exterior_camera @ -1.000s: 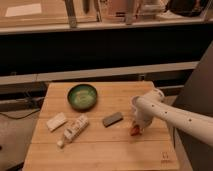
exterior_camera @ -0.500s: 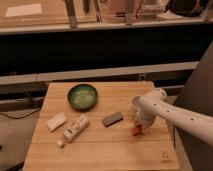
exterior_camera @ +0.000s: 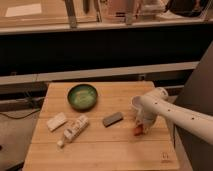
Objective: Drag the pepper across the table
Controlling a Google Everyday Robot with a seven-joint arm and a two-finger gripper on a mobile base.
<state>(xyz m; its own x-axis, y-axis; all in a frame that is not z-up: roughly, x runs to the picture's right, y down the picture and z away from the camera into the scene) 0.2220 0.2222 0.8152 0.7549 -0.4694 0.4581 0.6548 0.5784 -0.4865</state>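
Observation:
The pepper (exterior_camera: 137,131) is a small orange-red item held in my gripper at the right side of the light wooden table (exterior_camera: 100,150). Only its lower end shows below my gripper. My gripper (exterior_camera: 139,123), at the end of the white arm coming in from the right, is closed on the pepper. The gripper's body hides most of the pepper.
A dark grey block (exterior_camera: 112,119) lies just left of the gripper. A green bowl (exterior_camera: 82,96) stands at the back. A white bottle (exterior_camera: 73,130) and a white packet (exterior_camera: 56,121) lie at the left. A small dark mark (exterior_camera: 164,158) is near the front right corner.
The gripper and pepper have stayed at about the same spot on the right side of the table; any shift is very small.

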